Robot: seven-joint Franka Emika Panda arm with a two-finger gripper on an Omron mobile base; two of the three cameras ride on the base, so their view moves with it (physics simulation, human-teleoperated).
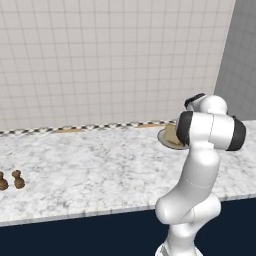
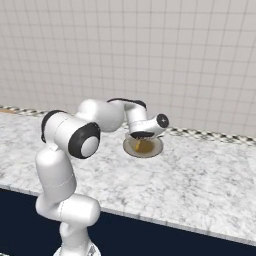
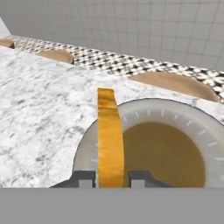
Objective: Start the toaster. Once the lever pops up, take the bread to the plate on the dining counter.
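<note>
One squarish yellow bread slice with a tan crust (image 3: pixel 109 140) stands on edge between my pincer's (image 3: pixel 112 178) two dark tips, clamped there — held upright, I judge, because that is how it sat in the toaster slot. I have it hanging over the round shallow greyish-tan plate (image 3: pixel 192 120) on the white-grey marbled table (image 3: pixel 39 118), near the plate's rim — I judge lowering and release come next.

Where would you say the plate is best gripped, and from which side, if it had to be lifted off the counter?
Probably the plate is best taken by its raised rim, from above, one finger inside and one outside, since it lies flat and shallow on the counter, wider than the jaws. Its near-left edge is taken up: the gripper holds the bread on edge there, so the right rim looks freer.
</note>
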